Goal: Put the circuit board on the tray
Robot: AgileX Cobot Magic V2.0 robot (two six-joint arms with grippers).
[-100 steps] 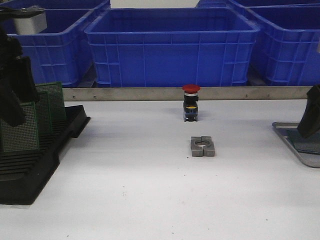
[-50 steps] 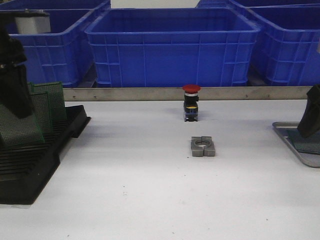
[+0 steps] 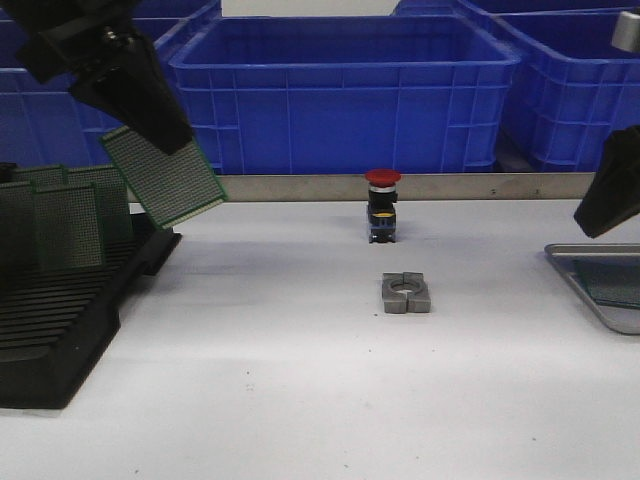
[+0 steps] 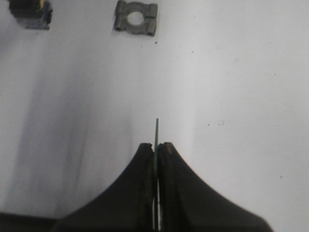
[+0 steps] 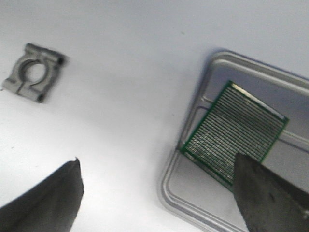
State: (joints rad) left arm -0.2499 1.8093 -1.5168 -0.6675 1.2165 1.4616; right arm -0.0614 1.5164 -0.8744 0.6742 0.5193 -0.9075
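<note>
A green perforated circuit board (image 3: 162, 176) hangs tilted in the air above the table's left side, with my left gripper (image 3: 150, 125) shut on its upper edge. In the left wrist view the board (image 4: 156, 134) shows edge-on between the closed black fingers (image 4: 145, 164). The silver-grey tray (image 3: 592, 288) lies at the table's right edge, and another green circuit board (image 5: 232, 131) rests flat inside the tray (image 5: 193, 193). My right gripper (image 3: 608, 195) hovers above the tray, open, its fingers (image 5: 53, 198) wide apart and holding nothing.
A black slotted rack (image 3: 60, 320) at the left holds several upright green boards (image 3: 70, 222). A grey metal clamp block (image 3: 405, 293) and a red-topped push button (image 3: 382, 205) stand mid-table. Deep blue bins (image 3: 345, 90) line the back behind a metal rail.
My left gripper has lifted a circuit board out of the rack and carried it up and to the right. My right gripper has risen off the tray.
</note>
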